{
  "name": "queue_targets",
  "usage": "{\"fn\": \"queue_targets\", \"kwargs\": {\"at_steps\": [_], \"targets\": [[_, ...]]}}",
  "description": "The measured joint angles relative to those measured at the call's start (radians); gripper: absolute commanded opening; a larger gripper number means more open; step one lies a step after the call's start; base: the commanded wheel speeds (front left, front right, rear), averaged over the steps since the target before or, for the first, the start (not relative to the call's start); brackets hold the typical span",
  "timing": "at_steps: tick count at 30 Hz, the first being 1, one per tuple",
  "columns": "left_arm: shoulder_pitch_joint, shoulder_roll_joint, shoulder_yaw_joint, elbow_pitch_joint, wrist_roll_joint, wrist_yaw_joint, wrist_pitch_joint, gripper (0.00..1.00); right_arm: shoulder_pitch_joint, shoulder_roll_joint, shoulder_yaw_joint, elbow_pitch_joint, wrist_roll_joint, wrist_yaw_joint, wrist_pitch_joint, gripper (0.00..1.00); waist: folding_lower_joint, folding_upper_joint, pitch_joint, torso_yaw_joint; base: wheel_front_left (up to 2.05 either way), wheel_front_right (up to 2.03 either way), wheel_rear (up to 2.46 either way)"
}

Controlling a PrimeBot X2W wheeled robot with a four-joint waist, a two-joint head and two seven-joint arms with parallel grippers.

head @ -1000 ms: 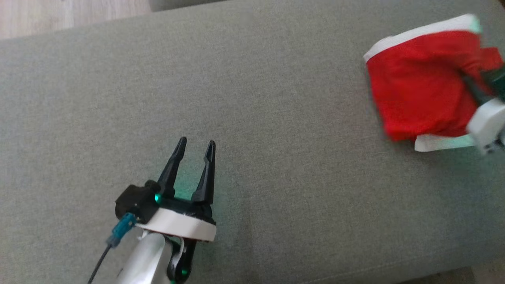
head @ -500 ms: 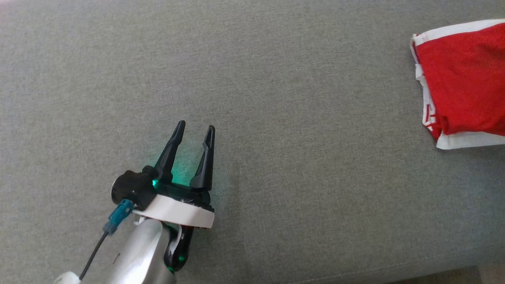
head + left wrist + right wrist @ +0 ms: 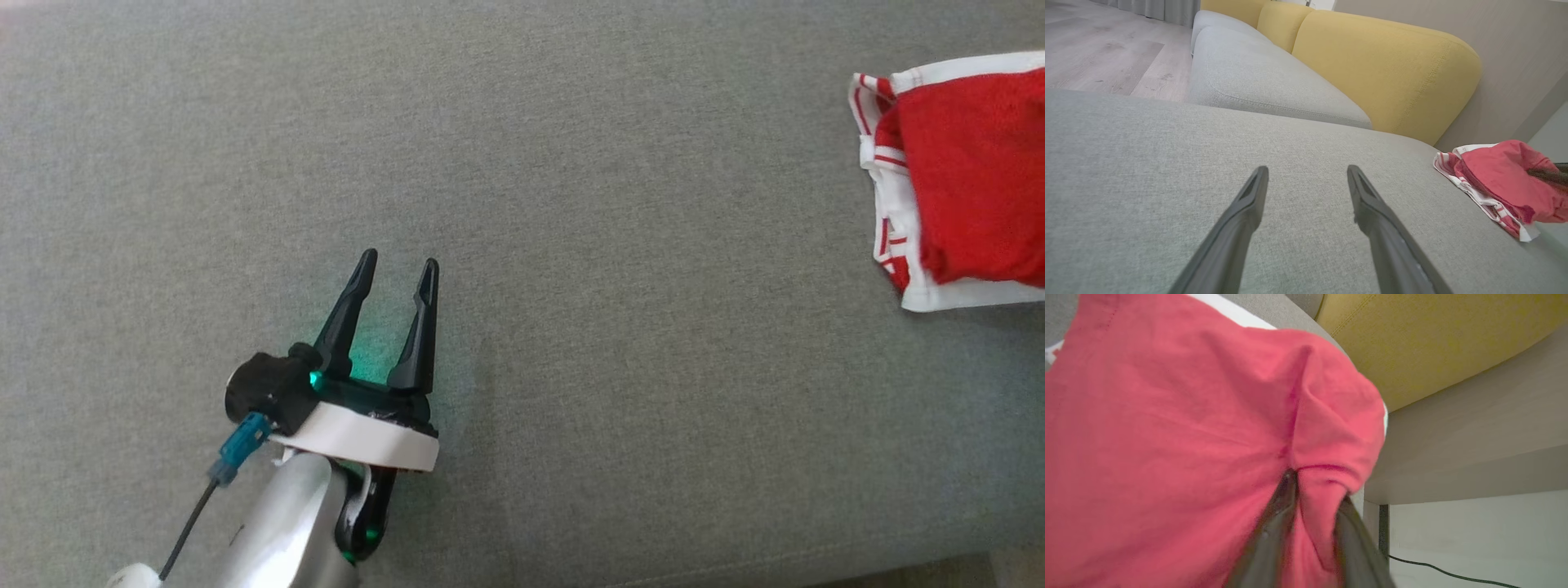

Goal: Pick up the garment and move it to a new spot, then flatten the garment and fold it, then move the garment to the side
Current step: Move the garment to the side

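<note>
The garment (image 3: 971, 171) is red cloth with white, red-striped trim, bunched at the right edge of the grey cushion (image 3: 571, 163). In the left wrist view the garment (image 3: 1498, 179) lies far right, with a dark finger (image 3: 1551, 175) of the other arm reaching onto it. My right gripper (image 3: 1316, 488) has a fold of the red garment (image 3: 1167, 437) between its two nearly closed fingers. My left gripper (image 3: 400, 263) stands open over bare cushion at the lower left, far from the cloth. In its own wrist view the left gripper (image 3: 1307, 169) holds nothing between its fingers.
A yellow backrest (image 3: 1384, 69) and a second grey seat (image 3: 1257, 81) lie beyond the cushion, with wooden floor (image 3: 1094, 53) to the left. Past the cushion's right end there is a pale wall and a black cable (image 3: 1453, 575) on the floor.
The head camera has shifted. The right gripper has left the head view and the garment has settled at the right edge, its striped trim now showing. The left gripper stays open, barely moved.
</note>
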Motion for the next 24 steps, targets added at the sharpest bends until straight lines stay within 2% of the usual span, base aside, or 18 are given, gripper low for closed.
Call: {"fn": "queue_targets", "kwargs": {"at_steps": [6,12,13,16,17,19,24], "targets": [[0.002,0.000,0.003,0.001,0.000,0.000,0.000,1.00,0.031,0.024,-0.074,-0.033,-0.020,0.000,0.028,1.00,0.0000,0.0000,-0.015,-0.005,0.00,0.00,0.00],[0.003,-0.001,0.013,0.005,-0.001,0.000,0.000,1.00,0.034,0.044,-0.221,-0.083,-0.119,0.000,0.045,1.00,0.0000,0.0000,-0.041,-0.008,0.00,0.00,0.00],[0.005,-0.002,0.018,0.005,-0.001,0.000,0.000,1.00,0.034,0.078,-0.271,-0.117,-0.138,0.000,0.044,1.00,0.0000,0.0000,-0.055,-0.007,0.00,0.00,0.00],[0.012,-0.007,0.034,0.004,-0.001,0.000,0.000,1.00,0.036,0.133,-0.320,-0.173,-0.153,0.000,0.027,1.00,0.0000,0.0000,-0.082,-0.006,0.00,0.00,0.00],[0.012,-0.007,0.034,0.004,-0.001,0.000,0.000,1.00,0.036,0.133,-0.320,-0.173,-0.153,0.000,0.027,1.00,0.0000,0.0000,-0.082,-0.006,0.00,0.00,0.00],[0.022,-0.008,0.048,0.000,-0.001,0.000,0.000,1.00,0.041,0.173,-0.339,-0.218,-0.147,0.000,0.014,1.00,-0.0001,0.0000,-0.103,-0.005,0.00,0.00,0.00],[0.062,-0.012,0.096,-0.021,-0.001,0.000,0.000,1.00,0.093,0.299,-0.344,-0.360,-0.082,0.000,-0.036,1.00,-0.0001,0.0000,-0.157,-0.001,0.00,0.00,0.00]]}}
